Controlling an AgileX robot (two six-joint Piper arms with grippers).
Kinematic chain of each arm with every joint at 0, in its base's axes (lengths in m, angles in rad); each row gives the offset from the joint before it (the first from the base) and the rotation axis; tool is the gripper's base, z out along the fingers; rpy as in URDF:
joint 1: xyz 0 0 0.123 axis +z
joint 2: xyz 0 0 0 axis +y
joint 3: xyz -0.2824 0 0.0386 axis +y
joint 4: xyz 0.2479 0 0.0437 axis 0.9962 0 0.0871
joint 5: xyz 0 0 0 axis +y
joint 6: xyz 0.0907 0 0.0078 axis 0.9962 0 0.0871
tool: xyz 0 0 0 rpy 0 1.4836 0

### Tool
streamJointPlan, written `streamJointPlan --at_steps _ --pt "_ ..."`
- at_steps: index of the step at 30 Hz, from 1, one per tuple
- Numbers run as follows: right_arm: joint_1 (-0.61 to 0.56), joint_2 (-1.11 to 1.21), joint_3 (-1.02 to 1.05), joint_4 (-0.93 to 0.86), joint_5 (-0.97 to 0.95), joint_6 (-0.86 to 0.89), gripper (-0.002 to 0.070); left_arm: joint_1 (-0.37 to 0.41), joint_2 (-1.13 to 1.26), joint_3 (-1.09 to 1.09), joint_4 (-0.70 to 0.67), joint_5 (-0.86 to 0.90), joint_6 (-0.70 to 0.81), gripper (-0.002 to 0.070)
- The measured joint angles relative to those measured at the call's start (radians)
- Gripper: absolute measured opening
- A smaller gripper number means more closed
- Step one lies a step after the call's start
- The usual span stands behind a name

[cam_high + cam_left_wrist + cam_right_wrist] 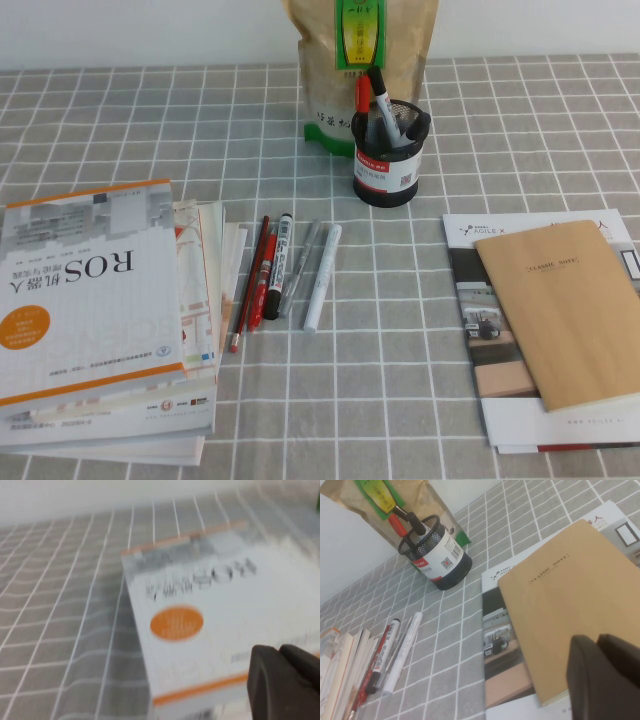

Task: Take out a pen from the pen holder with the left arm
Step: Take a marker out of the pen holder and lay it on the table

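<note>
Hovering over ROS book (pixel 200 620) at eight o'clock, left gripper (pixel 279 652) clenched, empty, reach not begun. Pen holder (pixel 388 165) stood at one o'clock, pens (pixel 379 98) poking out for grasping. Right gripper (pixel 596 641), clenched, parked over tan notebook (pixel 565 595), four o'clock.

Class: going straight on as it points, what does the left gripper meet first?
Probably the ROS book, lying ahead of the shut left gripper; depth is unclear. The right gripper hangs over the tan notebook.
</note>
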Motion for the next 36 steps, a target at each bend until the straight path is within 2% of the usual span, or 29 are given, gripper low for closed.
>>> streamJointPlan --at_steps 3,10,14,26,29,32,36 --pt "0.0 0.0 0.0 0.0 0.0 0.0 -0.0013 0.0 0.0 0.0 -0.084 -0.091 -0.063 -0.0003" --pt "0.0 0.0 0.0 0.0 0.0 0.0 -0.0013 0.0 0.0 0.0 -0.407 -0.228 -0.356 -0.0003" --pt "0.0 0.0 0.0 0.0 0.0 0.0 -0.0013 0.0 0.0 0.0 -0.488 -0.252 -0.422 -0.0003" --pt "0.0 0.0 0.0 0.0 0.0 0.0 -0.0013 0.0 0.0 0.0 -0.527 -0.344 -0.459 -0.0003" --pt "0.0 0.0 0.0 0.0 0.0 0.0 -0.0013 0.0 0.0 -0.009 -0.529 -0.3 -0.456 -0.0003" --pt "0.0 0.0 0.0 0.0 0.0 0.0 -0.0013 0.0 0.025 -0.093 -0.491 -0.172 -0.37 -0.0003" --pt "0.0 0.0 0.0 0.0 0.0 0.0 -0.0013 0.0 0.158 -0.287 -0.477 -0.005 -0.155 -0.0003"
